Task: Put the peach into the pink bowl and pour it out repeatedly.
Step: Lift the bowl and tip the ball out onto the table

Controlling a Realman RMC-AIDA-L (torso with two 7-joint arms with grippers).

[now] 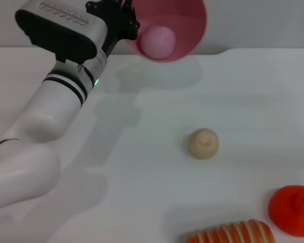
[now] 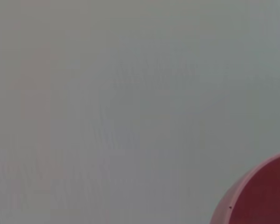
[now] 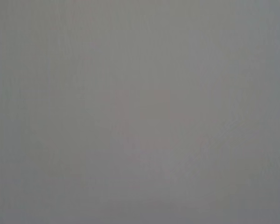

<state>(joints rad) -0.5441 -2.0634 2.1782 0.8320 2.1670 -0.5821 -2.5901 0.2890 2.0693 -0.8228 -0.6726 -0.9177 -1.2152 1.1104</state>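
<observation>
White worktop [image 1: 142, 167] stretches out under the left gripper [image 1: 122, 20], which pinches the rim of the pink bowl [image 1: 190, 25] and holds it aloft, tilted mouth-forward, with the peach [image 1: 158, 41] resting inside at the lowered lip. Below and nearer than the bowl lie a beige bun [image 1: 203, 143], an orange tangerine [image 1: 293, 210] and a striped roll [image 1: 233, 233]. A hard tip could send the peach bouncing into these or off the worktop; the right gripper is out of view.
</observation>
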